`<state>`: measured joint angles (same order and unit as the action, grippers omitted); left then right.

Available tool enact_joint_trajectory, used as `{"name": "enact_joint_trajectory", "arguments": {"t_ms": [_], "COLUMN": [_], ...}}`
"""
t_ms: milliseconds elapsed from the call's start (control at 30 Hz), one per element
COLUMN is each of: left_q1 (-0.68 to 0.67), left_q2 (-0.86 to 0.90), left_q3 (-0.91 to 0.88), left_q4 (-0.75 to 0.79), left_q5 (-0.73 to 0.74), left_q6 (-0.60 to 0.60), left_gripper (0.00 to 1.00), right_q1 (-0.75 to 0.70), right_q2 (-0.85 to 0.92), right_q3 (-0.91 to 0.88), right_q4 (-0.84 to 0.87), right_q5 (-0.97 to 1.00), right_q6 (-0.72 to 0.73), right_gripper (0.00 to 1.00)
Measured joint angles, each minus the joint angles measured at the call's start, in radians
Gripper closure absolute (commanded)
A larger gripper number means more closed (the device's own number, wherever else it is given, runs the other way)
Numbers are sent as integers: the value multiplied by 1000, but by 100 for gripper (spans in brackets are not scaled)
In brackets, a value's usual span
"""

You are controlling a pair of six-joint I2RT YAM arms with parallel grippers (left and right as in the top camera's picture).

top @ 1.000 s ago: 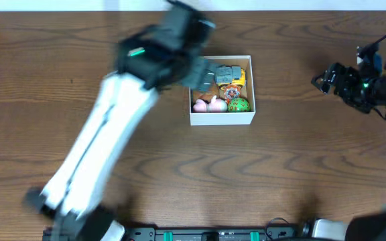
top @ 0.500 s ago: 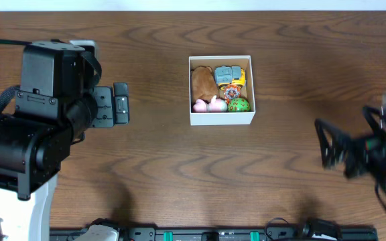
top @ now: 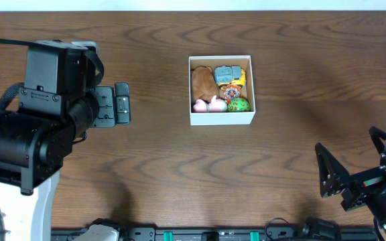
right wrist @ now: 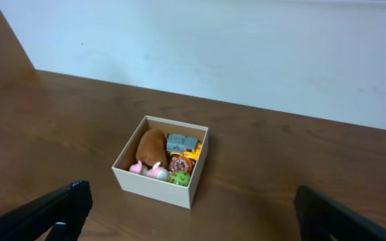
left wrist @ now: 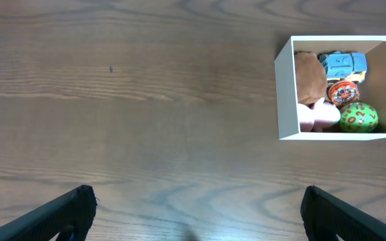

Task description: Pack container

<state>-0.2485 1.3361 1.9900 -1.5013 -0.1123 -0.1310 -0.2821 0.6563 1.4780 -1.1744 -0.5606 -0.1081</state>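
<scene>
The container (top: 222,118), a square white box, stands at the middle of the table and holds a brown plush toy (top: 203,84), a blue-grey toy (top: 228,73), an orange round toy (top: 231,92), a green ball (top: 238,104) and a pink toy (top: 210,105). My left gripper (top: 122,104) is open and empty, well left of the box. My right gripper (top: 350,164) is open and empty at the front right. The box also shows in the left wrist view (left wrist: 340,136), beyond the open left jaws (left wrist: 196,207), and in the right wrist view (right wrist: 154,186), beyond the open right jaws (right wrist: 193,211).
The dark wooden table (top: 280,40) runs to a white wall (right wrist: 246,47) at the back. A black rail (top: 213,235) lies along the front edge. The bulky left arm (top: 25,147) fills the left side.
The left arm has pulled back from over the box to the far left and now holds still. The right arm has swung from the back right up to the front right.
</scene>
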Motion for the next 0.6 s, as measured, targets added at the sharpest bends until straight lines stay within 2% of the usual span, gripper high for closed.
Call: {"name": "enact_joint_trajectory", "arguments": {"t_ms": [600], "left_q1": [0], "left_q2": [0], "left_q3": [0], "left_q4": [0], "left_q5": [0], "left_q6": [0], "left_gripper": [2], "right_q1": [48], "right_q2": [0], "right_q3": [-2], "right_q4": [-68], "right_q5": [35], "right_q6": [-6], "right_gripper": [1]}}
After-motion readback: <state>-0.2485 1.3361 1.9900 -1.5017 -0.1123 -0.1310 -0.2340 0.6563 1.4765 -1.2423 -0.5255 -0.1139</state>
